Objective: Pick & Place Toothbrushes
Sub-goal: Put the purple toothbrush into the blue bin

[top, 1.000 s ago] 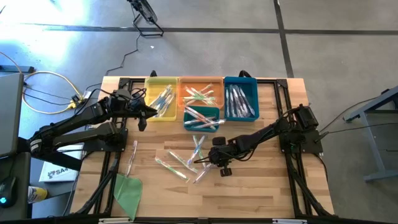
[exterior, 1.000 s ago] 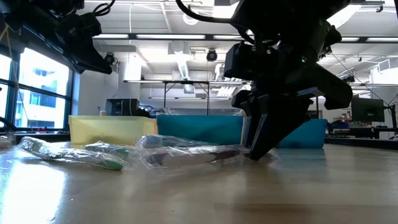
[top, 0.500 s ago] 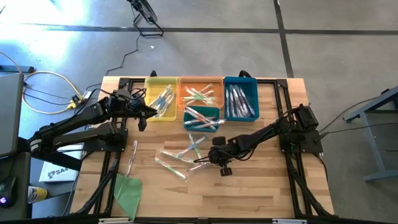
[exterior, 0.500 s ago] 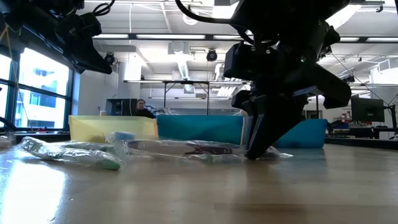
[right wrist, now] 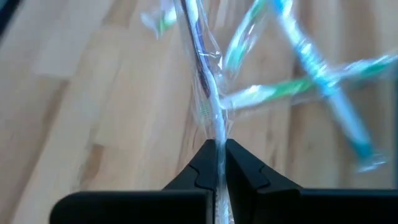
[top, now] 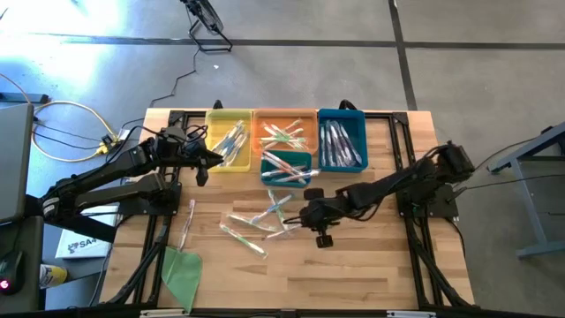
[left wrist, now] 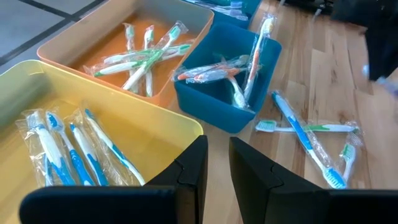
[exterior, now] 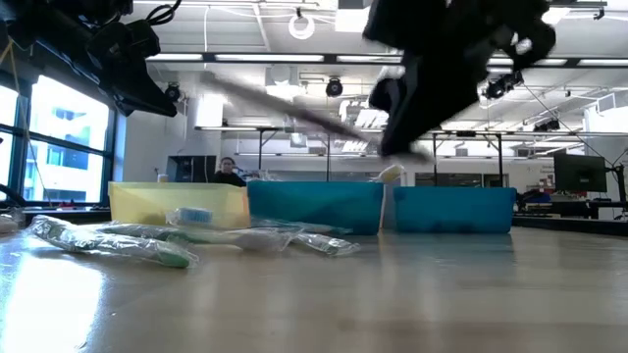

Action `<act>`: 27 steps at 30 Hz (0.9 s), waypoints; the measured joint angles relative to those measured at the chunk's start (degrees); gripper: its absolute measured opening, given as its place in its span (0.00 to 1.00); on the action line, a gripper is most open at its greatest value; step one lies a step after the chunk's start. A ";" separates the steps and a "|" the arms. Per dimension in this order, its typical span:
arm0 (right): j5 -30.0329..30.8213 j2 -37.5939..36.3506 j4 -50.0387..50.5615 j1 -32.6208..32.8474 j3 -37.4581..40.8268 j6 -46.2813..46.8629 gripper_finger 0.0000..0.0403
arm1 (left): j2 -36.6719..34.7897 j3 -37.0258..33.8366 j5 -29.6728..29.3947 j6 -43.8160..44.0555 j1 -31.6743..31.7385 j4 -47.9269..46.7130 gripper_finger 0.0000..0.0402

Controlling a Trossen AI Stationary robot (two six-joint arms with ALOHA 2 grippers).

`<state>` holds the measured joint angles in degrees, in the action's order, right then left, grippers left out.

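Right gripper (right wrist: 216,144) pinched on a clear-wrapped, dark-handled toothbrush (right wrist: 200,68), lifted off the wooden table (top: 371,265). Carry to a far bin judged next. Left gripper (left wrist: 215,163) slightly parted, empty, above yellow bin (left wrist: 149,124).

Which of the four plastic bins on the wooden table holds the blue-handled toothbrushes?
The yellow bin, the far row's leftmost, beside the left gripper. Its wrapped toothbrushes have blue handles; the orange bin next to it holds green-and-white ones.

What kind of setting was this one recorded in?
Probably a large open lab or workshop: concrete floor around the wooden table, ceiling light strips over distant desks, big windows.
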<state>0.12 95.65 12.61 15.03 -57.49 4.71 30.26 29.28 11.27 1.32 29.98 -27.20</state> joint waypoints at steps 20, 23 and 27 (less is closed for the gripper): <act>22.94 -24.81 10.55 -5.40 -0.14 2.99 0.02 | 0.00 0.00 -2.12 0.00 0.00 0.02 0.16; 23.87 -27.03 11.13 -8.10 -0.15 3.02 0.02 | 0.00 0.00 -4.34 0.00 0.00 0.02 0.16; 23.78 -28.39 11.50 -12.73 -0.20 3.04 0.02 | 0.00 0.00 -6.52 0.00 0.01 0.04 0.16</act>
<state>23.90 67.27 24.11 2.30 -57.69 7.75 30.26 29.28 4.74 1.32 29.98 -27.16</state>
